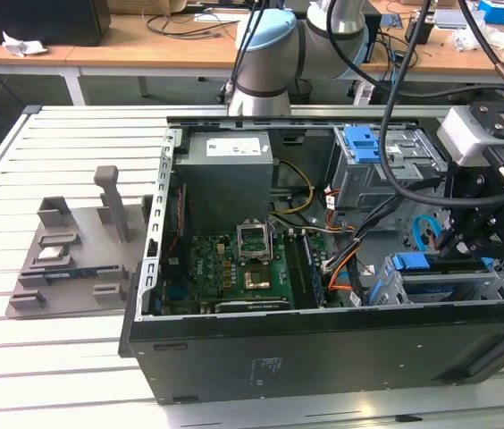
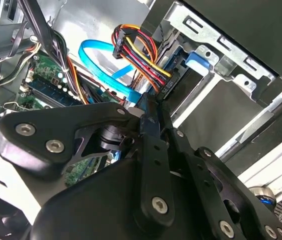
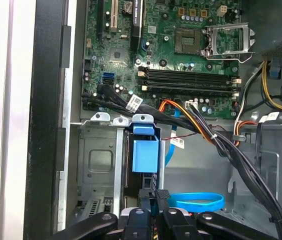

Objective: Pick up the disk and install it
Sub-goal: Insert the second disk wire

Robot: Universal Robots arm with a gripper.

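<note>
Now the gripper (image 1: 466,239), fingers pinched shut on the blue cable's plug (image 1: 444,268) at the exterior view's lower right, looks mid-install, easing it into the disk, wanting a straight, square push.

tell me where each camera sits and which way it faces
Exterior view: off the arm, above the table, looking down into the open black computer case; the grey robot arm shows.
First wrist view: on the arm, facing the green motherboard and grey metal drive cage; gripper shows.
Second wrist view: on the arm, behind the gripper, facing the cage.
All share the blue flat cable.
</note>
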